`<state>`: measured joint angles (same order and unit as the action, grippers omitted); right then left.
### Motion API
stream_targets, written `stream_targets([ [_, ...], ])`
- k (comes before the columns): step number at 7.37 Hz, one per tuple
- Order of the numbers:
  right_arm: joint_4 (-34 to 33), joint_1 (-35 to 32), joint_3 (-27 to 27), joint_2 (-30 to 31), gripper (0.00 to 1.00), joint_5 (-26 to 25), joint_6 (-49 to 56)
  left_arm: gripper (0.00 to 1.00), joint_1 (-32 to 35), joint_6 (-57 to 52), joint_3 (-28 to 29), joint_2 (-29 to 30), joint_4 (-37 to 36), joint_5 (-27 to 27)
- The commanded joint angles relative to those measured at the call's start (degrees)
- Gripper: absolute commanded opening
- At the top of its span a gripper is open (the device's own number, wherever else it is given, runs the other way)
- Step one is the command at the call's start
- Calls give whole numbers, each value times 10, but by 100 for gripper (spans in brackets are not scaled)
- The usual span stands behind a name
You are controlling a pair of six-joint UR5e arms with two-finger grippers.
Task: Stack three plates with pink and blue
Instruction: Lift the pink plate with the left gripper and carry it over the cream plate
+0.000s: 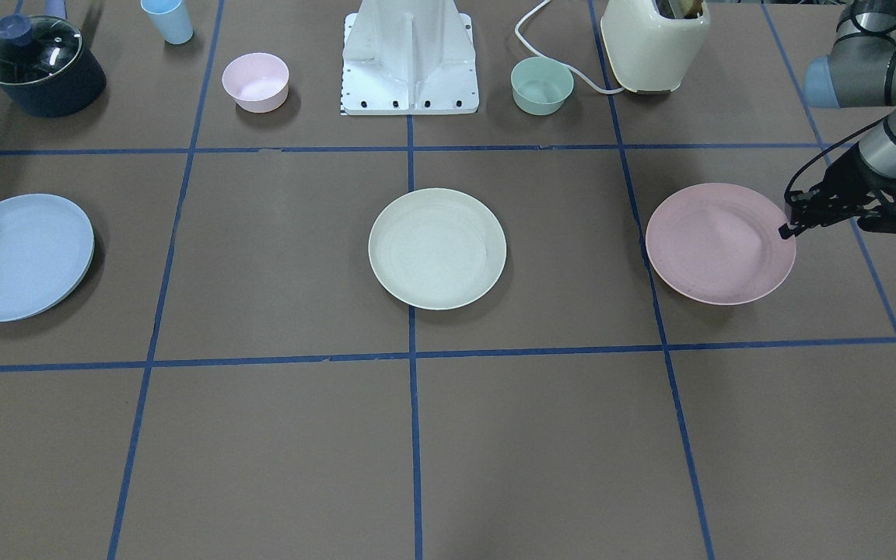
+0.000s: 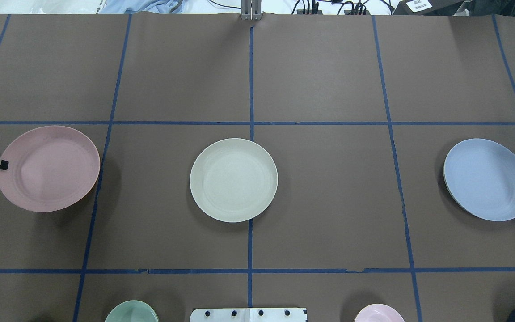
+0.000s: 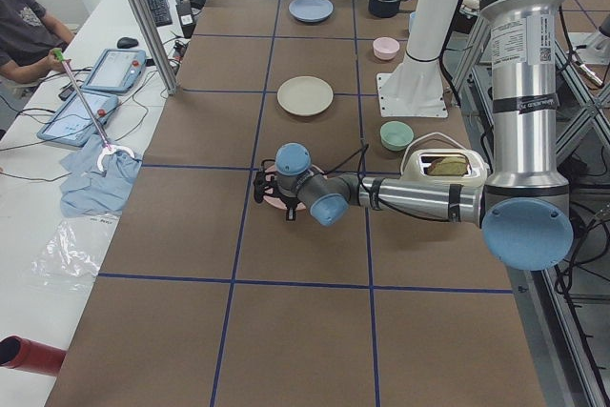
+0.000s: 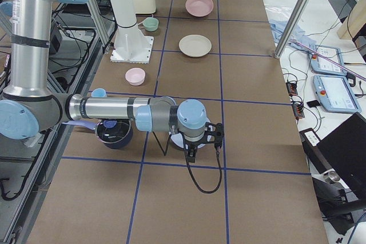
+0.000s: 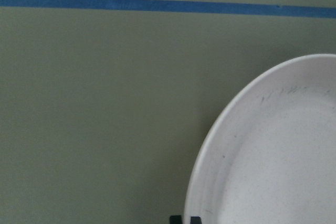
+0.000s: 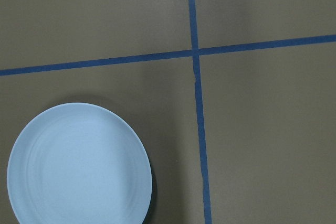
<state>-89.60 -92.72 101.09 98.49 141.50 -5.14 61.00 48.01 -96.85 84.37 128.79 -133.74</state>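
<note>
the pink plate [image 1: 716, 245] lies toward the left end of the table [image 2: 329, 201], about midway between the robot's edge and the operators' edge. the left gripper [image 1: 789, 229] is at its outer rim, on the side nearest that end. in the wrist view its fingertips [image 5: 175, 220] stand close together astride the rim, so i take it to be pinching the plate. the cream plate [image 2: 234, 180] lies at the table's centre and the blue plate [image 2: 487, 180] near the right end, all three in one row and well apart. the right gripper [image 4: 191, 152] hangs over the right end, near blue. it shows only from the side, so i cannot tell whether it is open or closed

the step in hand looks like lifting pink to carry it onto cream. a rim pinch gives little hold on a smooth shallow plate — i would raise it slowly and keep it near level so it neither swings nor slips. it should clear cream's rim before lowering, and be let go only once it sits centred

the straight run from pink to cream crosses only bare mat. the pink bowl [image 1: 255, 82], green bowl [image 1: 541, 85], toaster [image 1: 654, 43], pot [image 1: 40, 66] and cup [image 1: 168, 19] stand along the robot's edge, off that path. pink's outer rim is well in from the left end — the carry draws it further inward, toward the centre
</note>
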Motion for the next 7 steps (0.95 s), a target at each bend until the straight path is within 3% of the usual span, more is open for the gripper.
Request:
stream_targets([
  [1, -1, 0, 1, -8, 100, 0, 0, 0, 10, 111, -19, 58, -14, -38],
  [4, 39, 24, -8, -9, 100, -8, -4, 0, -97, 349, -22, 172, -7, -14],
  [7, 93, 56, -15, -8, 99, -31, -35, 0, -220, 501, -23, 247, -6, 78],
])
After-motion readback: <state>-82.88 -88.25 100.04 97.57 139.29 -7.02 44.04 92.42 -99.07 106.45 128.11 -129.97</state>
